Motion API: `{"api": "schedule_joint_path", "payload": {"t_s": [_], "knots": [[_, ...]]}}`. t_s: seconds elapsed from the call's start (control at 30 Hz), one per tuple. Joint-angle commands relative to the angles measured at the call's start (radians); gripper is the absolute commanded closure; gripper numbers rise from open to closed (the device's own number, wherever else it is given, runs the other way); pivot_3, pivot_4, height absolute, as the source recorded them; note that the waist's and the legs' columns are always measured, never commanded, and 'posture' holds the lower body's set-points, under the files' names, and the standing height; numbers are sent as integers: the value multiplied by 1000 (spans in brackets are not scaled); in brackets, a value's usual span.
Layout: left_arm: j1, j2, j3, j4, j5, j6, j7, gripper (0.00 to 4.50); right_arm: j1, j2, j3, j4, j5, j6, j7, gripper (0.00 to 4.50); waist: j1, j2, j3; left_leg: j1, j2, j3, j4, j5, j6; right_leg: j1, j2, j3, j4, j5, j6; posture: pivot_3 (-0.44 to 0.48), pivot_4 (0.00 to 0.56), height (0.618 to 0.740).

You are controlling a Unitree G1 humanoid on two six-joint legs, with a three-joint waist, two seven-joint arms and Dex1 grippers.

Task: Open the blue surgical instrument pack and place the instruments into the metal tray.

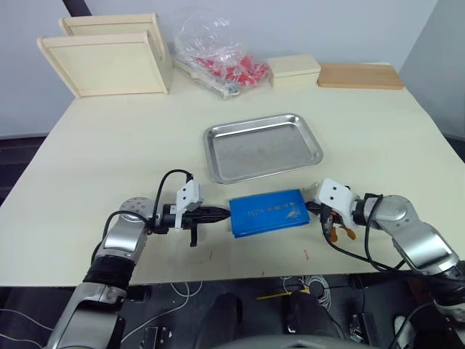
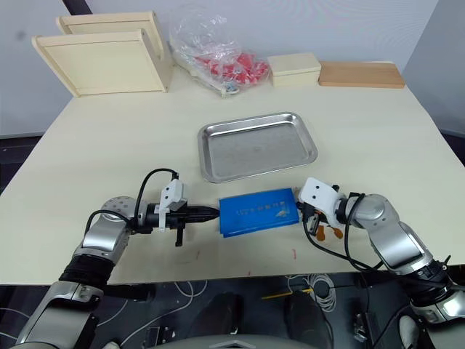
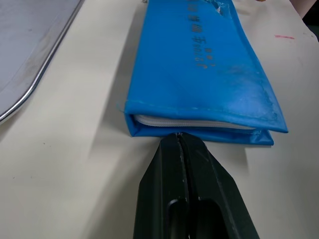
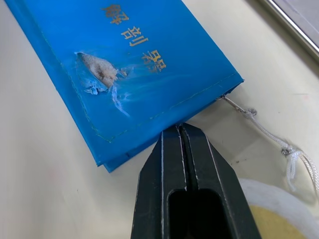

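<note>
The blue surgical instrument pack [image 1: 267,211] lies shut and flat on the table, just in front of the metal tray [image 1: 262,147], which holds nothing. My left gripper [image 1: 224,213] is shut, its tips touching the pack's left edge, where a white zipper line [image 3: 192,122] shows. My right gripper [image 1: 311,207] is shut too, its tips at the pack's right edge [image 4: 164,130] beside a zipper pull with a white cord [image 4: 271,137]. A worn patch [image 4: 99,69] marks the pack's top. The instruments are hidden.
At the back stand two pale wooden framed trays [image 1: 109,62], a clear plastic bag of red items [image 1: 218,58], a cream box [image 1: 294,70] and a wooden block [image 1: 360,75]. The table's front edge [image 1: 218,275] runs just below my arms.
</note>
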State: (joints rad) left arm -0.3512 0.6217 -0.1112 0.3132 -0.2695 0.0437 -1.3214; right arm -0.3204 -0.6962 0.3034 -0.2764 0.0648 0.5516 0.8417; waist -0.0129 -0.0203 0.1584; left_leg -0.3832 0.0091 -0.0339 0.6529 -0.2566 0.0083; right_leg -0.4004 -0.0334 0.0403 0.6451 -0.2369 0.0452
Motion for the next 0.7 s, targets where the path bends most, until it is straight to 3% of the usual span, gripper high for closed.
{"api": "schedule_joint_path", "payload": {"t_s": [0.03,0.7], "knots": [[-8,-19,-8,3,9,-7,11,4456,-12,26,9,-27,9,9,6,4491,1,0,0,0,0,0,0,0,0,0,0,0,0,0,0,0,150,740],[-5,-9,31,-23,-13,3,8,4456,-17,103,51,-30,-5,42,27,4491,-5,0,0,3,1,-1,0,0,0,3,1,-1,1,0,0,0,150,740]]}}
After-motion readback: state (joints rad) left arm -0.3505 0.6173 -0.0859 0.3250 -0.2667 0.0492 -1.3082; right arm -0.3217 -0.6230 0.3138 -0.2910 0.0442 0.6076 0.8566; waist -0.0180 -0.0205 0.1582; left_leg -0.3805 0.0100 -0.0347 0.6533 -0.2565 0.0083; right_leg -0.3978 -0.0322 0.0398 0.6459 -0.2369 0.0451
